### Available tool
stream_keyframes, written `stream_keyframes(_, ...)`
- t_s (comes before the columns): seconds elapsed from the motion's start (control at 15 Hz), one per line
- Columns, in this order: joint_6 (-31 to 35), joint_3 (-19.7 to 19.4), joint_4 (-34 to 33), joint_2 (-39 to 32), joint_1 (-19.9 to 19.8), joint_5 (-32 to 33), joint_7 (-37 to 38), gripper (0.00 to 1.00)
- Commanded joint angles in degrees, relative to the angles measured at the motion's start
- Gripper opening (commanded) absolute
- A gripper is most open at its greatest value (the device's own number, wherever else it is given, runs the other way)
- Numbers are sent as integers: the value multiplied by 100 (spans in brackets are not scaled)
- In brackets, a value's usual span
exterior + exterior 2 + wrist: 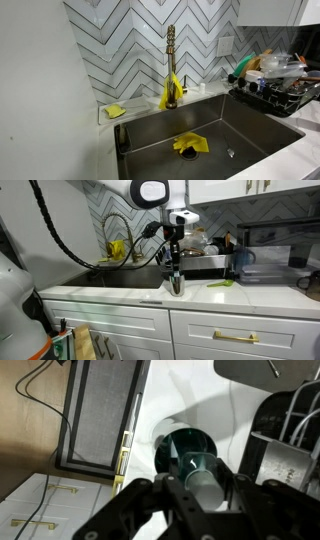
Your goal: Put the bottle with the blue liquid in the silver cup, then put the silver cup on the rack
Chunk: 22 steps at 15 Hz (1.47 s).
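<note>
Pinching the bottle, the claw lowers it into the silver cup directly beneath, so step one looks nearly done; release and carrying the cup to the rack behind the claw remain.

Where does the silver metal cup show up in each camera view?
In an exterior view: silver metal cup stands on the white counter, under the end effector.
In an exterior view showing the steel sink basin: not in it.
Wrist view: centre, seen from above.
Shared landmark: yellow cloth draped on the faucet, in both exterior views.
</note>
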<state>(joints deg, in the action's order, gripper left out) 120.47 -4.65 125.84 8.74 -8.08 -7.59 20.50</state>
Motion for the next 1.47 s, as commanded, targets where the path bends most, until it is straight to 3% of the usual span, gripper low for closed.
stream_keyframes(0.0,-112,-26,-154,-156,51,-93,19,64)
stream_keyframes(0.33,-112,-15,-217,-155,84,-78,6,99)
stream_keyframes(1.4,-60,-1,-316,-884,149,151,298,100)
